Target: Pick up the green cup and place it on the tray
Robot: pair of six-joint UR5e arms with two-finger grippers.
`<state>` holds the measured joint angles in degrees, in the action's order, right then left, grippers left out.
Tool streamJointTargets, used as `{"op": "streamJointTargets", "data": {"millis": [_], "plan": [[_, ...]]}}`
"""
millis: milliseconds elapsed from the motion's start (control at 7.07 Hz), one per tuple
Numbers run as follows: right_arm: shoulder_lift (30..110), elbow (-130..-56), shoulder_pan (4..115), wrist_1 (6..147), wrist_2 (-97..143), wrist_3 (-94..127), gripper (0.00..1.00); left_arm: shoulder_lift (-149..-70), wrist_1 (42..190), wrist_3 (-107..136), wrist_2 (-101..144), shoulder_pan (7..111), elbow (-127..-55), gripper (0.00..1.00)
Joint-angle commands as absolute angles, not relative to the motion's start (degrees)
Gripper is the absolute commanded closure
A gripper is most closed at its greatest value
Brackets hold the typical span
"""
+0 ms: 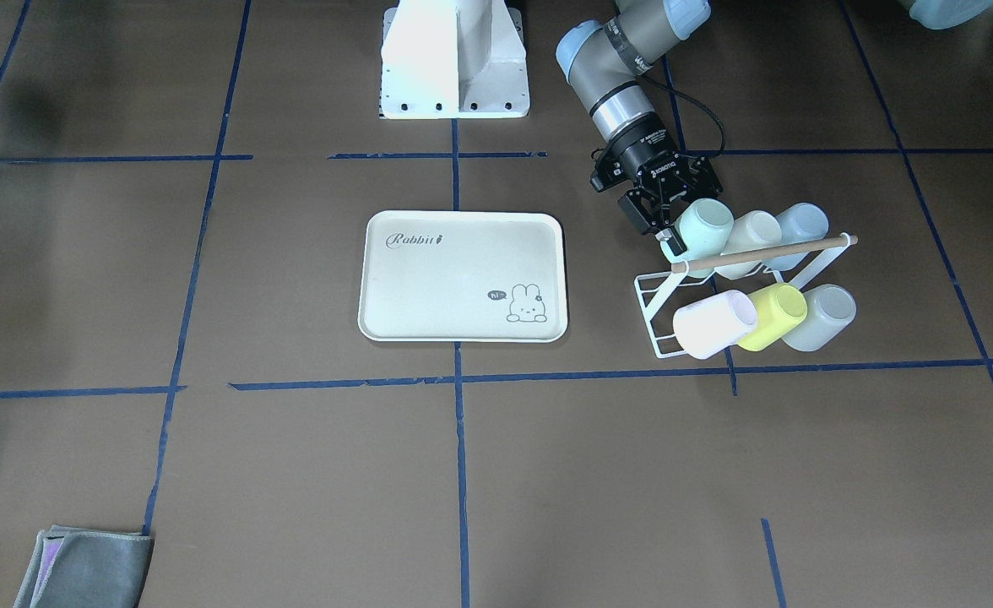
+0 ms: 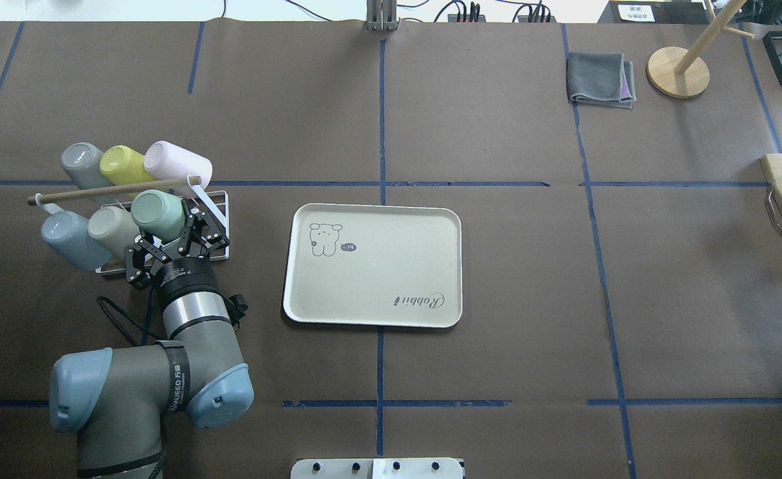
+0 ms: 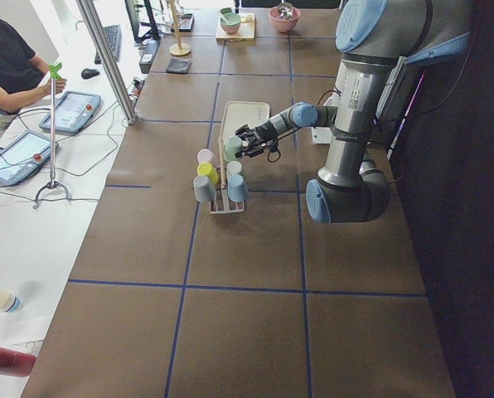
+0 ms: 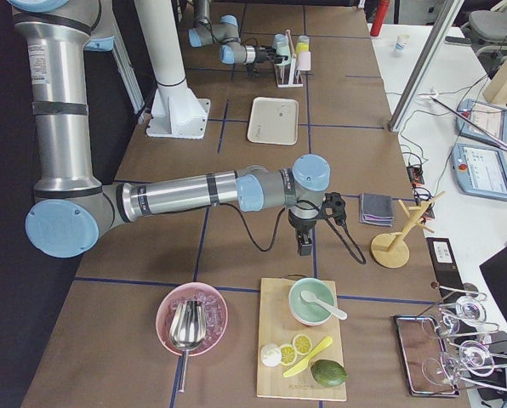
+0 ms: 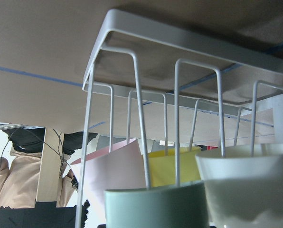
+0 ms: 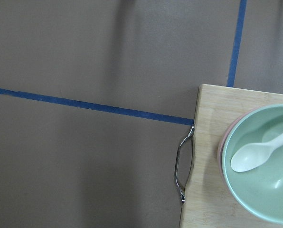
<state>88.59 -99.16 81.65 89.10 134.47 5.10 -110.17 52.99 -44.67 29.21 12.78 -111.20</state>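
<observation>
— Looking at the left pincer [image 2: 173,231], how far apart are its fingers?

— Spread wide, roughly to the width of the green cup [image 2: 157,213], a small pale mint plastic tumbler. One finger [image 1: 672,240] lies just beside the cup's wall. The other is mostly hidden behind the cup. I cannot tell whether the pads press on the cup or only flank it.

— And where is that cup?

— Between the left pincer's fingers at the white wire rack [image 1: 653,312], mouth down and tilted, at the end of the row nearer the robot. That end is the one closest to the tray [image 2: 391,259], a cream rectangular tray with rounded corners and a bunny drawing. Next to the cup in its row are a beige cup [image 2: 113,229] and a pale blue cup [image 2: 68,238]. A thin wooden rod [image 1: 758,253] runs along the top of the rack. The left wrist camera shows the green rim close up at the bottom of its view, with wire prongs rising behind it.

— Is the cup near the tray?

— The tray lies flat on the brown table beside the rack, apart from it.

— The right pincer [image 4: 304,244]?

— It hangs well away, near a wooden board [image 6: 236,156] that carries a green bowl [image 6: 269,190]. It shows only in the side view, with its fingers wide open.
</observation>
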Motion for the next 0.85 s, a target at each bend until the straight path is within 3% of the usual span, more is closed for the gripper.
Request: {"op": "streamJointTargets", "data": {"millis": [0, 708], "plan": [[88.6, -99.1, 81.7, 89.1, 134.5, 5.2, 0.00, -109.8, 52.0, -45.0, 28.2, 13.2, -113.5, 0.72], [88.3, -99.4, 81.7, 89.0, 134.7, 6.9, 0.00, -104.1, 51.4, -45.0, 28.2, 13.5, -120.1, 0.72]]}}
